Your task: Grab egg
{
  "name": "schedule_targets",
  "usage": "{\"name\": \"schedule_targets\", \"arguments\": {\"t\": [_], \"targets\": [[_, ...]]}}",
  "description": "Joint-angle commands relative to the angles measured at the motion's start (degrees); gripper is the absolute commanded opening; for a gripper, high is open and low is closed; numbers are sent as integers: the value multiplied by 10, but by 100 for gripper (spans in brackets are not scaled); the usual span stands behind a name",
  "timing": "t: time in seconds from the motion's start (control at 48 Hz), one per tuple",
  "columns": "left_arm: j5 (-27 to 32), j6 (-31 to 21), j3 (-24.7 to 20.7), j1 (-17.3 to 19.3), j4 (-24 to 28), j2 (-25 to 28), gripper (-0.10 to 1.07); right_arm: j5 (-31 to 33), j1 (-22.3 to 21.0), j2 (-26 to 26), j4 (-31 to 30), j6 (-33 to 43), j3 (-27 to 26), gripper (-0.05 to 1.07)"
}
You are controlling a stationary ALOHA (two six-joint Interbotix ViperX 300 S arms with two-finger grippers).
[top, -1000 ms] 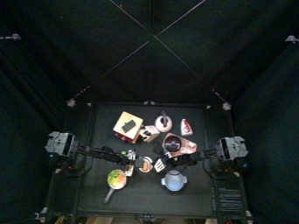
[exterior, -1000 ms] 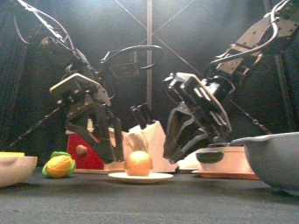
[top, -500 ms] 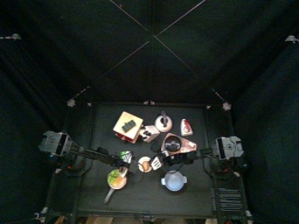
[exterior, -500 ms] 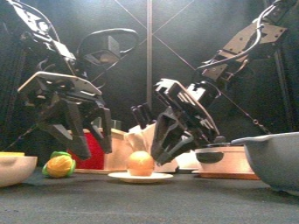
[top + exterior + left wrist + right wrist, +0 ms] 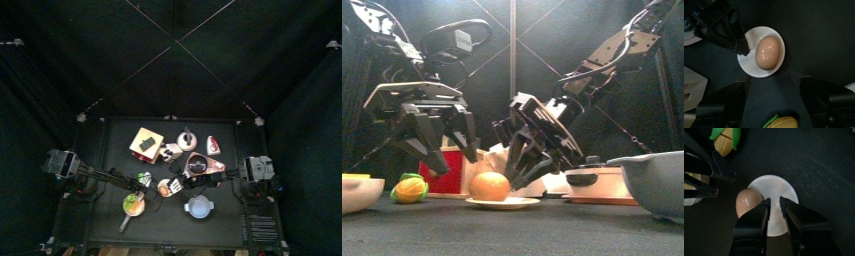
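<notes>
The egg [image 5: 492, 187], an orange dome on a flat white disc, lies on the table near the front edge. It also shows as the egg [image 5: 767, 52], the egg [image 5: 777, 188] and the egg [image 5: 166, 186]. My left gripper [image 5: 772, 83] hangs wide open just above it and holds nothing; in the front view the left gripper [image 5: 438, 150] is up and to the left of it. My right gripper [image 5: 775, 201] reaches in from the right. Its jaws are drawn close, with only a thin gap, and their tips are over the white disc beside the dome. The front view puts the right gripper [image 5: 532, 168] right behind the egg.
A corn cob [image 5: 406, 188] lies left of the egg, beside a pale pan [image 5: 132, 204]. A grey bowl [image 5: 656, 180] fills the front right. A red box [image 5: 438, 174], a pale carton [image 5: 505, 158] and other toy foods crowd the table behind the grippers.
The left gripper has turned and the right one has shifted a little near the egg. The right gripper's jaws have narrowed over it. The orange dome now sits a little further left in the front view.
</notes>
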Motion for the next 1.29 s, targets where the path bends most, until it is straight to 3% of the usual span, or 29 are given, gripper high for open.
{"name": "schedule_targets", "arguments": {"t": [0.0, 0.292, 0.75, 1.271], "targets": [[-4, -1, -18, -2, 3, 4, 98, -2, -1, -11, -1, 0, -11, 64], [-2, -4, -49, -4, 2, 38, 99, -1, 0, -9, 0, 0, -11, 64], [-4, 0, -65, 1, -111, 54, 98, -2, -4, -35, 2, 0, 24, 64], [-4, -4, -83, 18, -111, 81, 98, 10, -4, -70, 6, 1, 58, 64]]}}
